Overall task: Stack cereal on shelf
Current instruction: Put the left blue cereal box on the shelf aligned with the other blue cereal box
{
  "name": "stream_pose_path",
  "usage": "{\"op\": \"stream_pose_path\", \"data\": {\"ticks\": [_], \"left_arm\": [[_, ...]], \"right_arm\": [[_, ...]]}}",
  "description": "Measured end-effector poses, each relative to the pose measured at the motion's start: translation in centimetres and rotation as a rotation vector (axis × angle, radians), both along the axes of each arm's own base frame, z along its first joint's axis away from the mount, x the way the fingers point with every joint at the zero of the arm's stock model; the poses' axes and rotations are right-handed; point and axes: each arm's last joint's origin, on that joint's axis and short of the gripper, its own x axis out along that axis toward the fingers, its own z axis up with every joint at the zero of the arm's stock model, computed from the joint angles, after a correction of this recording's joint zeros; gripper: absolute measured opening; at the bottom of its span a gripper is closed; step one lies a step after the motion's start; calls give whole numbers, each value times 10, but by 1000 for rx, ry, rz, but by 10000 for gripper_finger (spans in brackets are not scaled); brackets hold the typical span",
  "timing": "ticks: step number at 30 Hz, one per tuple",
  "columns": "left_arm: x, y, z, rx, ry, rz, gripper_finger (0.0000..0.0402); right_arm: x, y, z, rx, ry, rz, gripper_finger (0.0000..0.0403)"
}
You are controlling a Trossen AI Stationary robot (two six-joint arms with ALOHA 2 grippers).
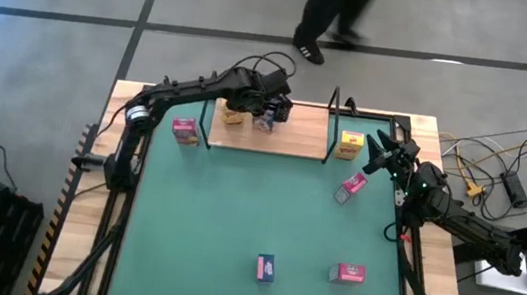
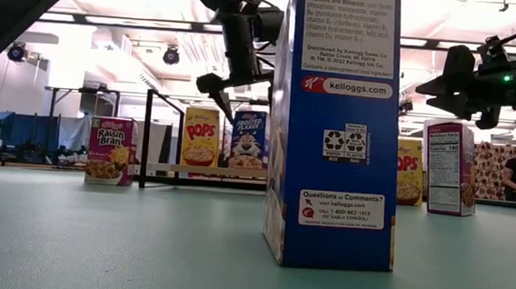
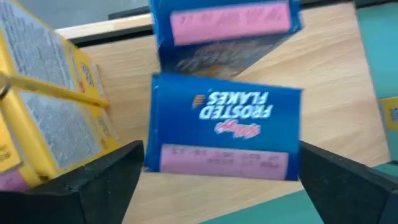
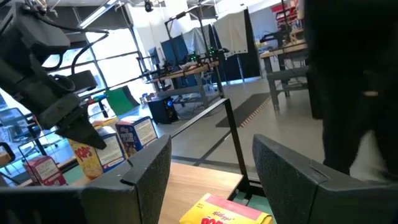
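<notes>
Cereal boxes of small rectangular cardboard are spread across the green mat (image 1: 235,215) on the surface, and four already stand on the shelf (image 1: 295,136), a light wood board with thin black wire uprights lying toward twelve o'clock in the high view. On its board, at the ten o'clock end, two yellow-orange Pops boxes stand just beside two blue Frosted Flakes boxes (image 1: 266,120). The left claw (image 1: 267,106) hangs right over one blue box with its fingers spread wide on either side of it, holding nothing; the left wrist view shows each dark fingertip right at a side edge of the box (image 3: 224,134). Off the shelf's nine o'clock end stands a pink-magenta Raisin Bran box (image 1: 184,130); off its three o'clock end stands another yellow-orange box (image 1: 351,144). The right claw (image 1: 380,154) waits at two o'clock beside that yellow box, its fingers parted and holding nothing. A tilted pink-magenta box (image 1: 351,187) lies near it on the mat. Toward six o'clock sit one more blue box (image 1: 266,267) and another pink-magenta box (image 1: 347,273), well apart from the shelf.
</notes>
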Motion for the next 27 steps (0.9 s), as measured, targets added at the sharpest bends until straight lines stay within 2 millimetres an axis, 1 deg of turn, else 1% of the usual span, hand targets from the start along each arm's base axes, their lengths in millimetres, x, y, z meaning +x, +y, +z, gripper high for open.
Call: {"op": "stream_pose_path", "data": {"ticks": [2, 8, 11, 13, 16, 22, 27], "left_arm": [[4, 2, 1, -2, 6, 2, 398], [17, 8, 2, -39, 53, 35, 397], [23, 11, 1, -69, 89, 73, 396], [27, 13, -6, -74, 93, 86, 396], [26, 15, -15, -81, 86, 90, 396], [24, 15, -8, -68, 67, 112, 396], [24, 17, -4, -6, 60, 167, 396]], "right_arm": [[0, 0, 0, 0, 0, 0, 215], [0, 0, 0, 0, 0, 0, 215], [0, 0, 0, 0, 0, 0, 215], [0, 0, 0, 0, 0, 0, 215], [0, 0, 0, 0, -1, 0, 215], [0, 0, 0, 0, 0, 0, 215], [0, 0, 0, 0, -1, 0, 215]]}}
